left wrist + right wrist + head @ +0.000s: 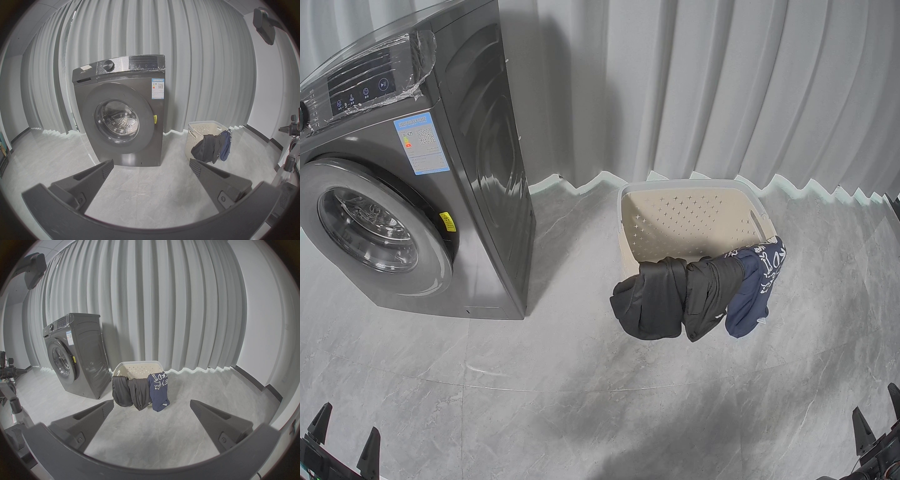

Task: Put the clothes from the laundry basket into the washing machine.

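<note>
Clothes (669, 300) hang over the near rim of the laundry basket (694, 215), draped down its outer wall toward the floor (581, 387): two dark grey pieces side by side, and a navy piece with white print (755, 284) at the end toward my right arm. From my head camera the cream basket, its walls pierced with small holes, sits on the grey floor just in front of the pale curtain (706, 81). On its left, with a strip of bare floor between them, stands the washing machine (481, 162), a dark grey front loader with its round glass door (369, 231) closed flat against the front. My left gripper (349, 422) sits low at the near left edge, fingers spread wide apart with nothing between them; the left wrist camera looks straight at the machine's door through that gap. My right gripper (874, 403) sits low at the near right edge, also spread and holding nothing, and its wrist camera faces the basket and the hanging garments. Both grippers are well apart from the basket and the machine.
</note>
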### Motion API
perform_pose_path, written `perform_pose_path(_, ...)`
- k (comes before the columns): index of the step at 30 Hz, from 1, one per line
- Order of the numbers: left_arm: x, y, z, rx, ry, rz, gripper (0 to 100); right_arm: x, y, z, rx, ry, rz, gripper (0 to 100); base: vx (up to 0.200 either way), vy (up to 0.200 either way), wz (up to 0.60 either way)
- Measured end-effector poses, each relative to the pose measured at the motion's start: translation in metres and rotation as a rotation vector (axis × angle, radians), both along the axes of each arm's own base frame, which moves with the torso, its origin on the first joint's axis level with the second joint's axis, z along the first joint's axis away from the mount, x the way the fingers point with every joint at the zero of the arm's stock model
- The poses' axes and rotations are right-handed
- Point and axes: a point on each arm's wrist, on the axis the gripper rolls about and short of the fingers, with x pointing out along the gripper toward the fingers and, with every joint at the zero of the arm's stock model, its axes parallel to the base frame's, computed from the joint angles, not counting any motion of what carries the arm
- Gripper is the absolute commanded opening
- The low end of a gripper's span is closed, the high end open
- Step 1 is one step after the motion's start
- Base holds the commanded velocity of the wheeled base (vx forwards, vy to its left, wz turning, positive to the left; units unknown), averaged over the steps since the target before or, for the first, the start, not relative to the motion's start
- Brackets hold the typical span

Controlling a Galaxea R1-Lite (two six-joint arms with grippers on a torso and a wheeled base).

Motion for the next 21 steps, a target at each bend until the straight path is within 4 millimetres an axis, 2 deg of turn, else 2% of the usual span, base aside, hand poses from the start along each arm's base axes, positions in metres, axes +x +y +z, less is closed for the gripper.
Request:
perform_pose_path(20,0.0000,0.0000,-0.0001,0.000,0.001,0.000,100,0.0000,0.0000,0.0000,0.000,0.000,0.000,100,0.000,-0.200,0.00)
perform_pose_path(21,0.0000,0.0000,-0.0002,0.000,0.002,0.000,100,0.0000,0.0000,0.0000,0.000,0.000,0.000,100,0.000,0.000,0.00)
